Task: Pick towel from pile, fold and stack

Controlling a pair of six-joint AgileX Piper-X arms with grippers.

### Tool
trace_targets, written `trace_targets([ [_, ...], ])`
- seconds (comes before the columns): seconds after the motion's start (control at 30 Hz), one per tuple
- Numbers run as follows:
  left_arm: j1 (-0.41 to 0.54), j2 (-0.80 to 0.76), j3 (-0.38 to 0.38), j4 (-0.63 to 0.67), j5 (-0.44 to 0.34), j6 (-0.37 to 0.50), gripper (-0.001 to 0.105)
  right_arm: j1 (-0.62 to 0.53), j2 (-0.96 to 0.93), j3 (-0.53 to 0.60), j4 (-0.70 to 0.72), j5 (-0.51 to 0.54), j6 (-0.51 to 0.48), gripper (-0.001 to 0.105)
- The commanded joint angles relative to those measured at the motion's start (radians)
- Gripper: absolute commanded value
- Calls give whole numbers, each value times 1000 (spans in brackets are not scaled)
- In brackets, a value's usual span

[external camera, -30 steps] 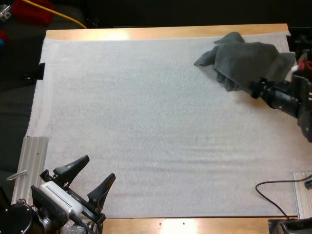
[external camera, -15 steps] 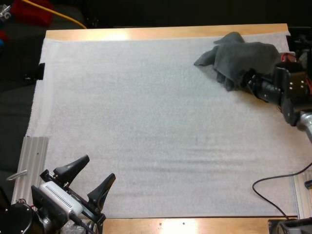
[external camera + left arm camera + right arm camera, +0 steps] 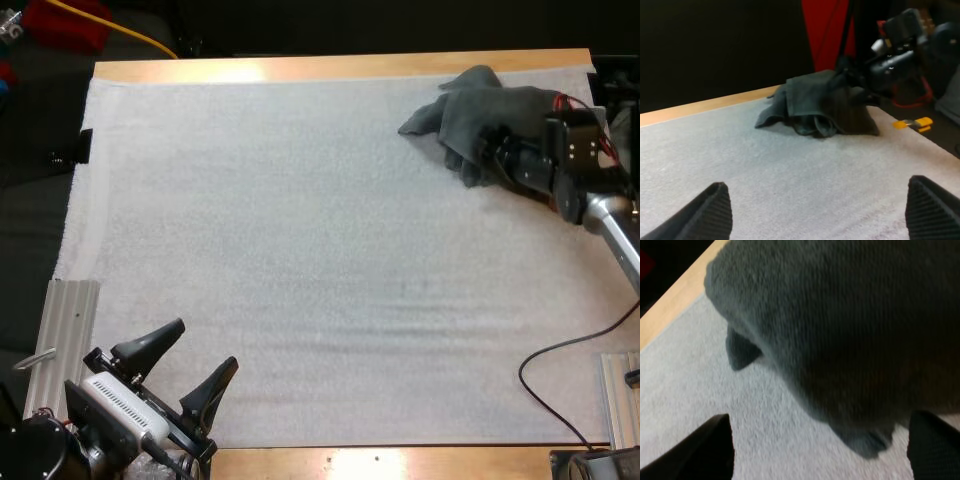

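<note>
Crumpled dark grey-green towel (image 3: 500, 110): position unchanged. Right gripper (image 3: 488, 158) has advanced to it, jaws wide, grasp pending. Left gripper (image 3: 203, 345) idle, jaws wide.

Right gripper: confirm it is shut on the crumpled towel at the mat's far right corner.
Wrong: the right gripper is open, not shut on the crumpled towel at the mat's far right corner. The right wrist view shows its fingers apart, clear of it.
</note>
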Motion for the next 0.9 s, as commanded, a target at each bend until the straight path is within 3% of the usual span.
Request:
trace_targets([
  [0.0,-1,2,-9,-10,20,-2,70,1,20,-26,-4,8,1,70],
  [0.37,-1,2,-9,-8,31,-2,70,1,148,-74,3,30,1,70],
  [0.6,-1,2,-9,39,36,-2,70,1,185,-77,-1,36,1,46],
  [0.73,-1,2,-9,44,36,-2,70,1,189,-77,-18,38,1,45],
  [0.87,-1,2,-9,44,36,-2,70,1,189,-77,-19,33,1,27],
])
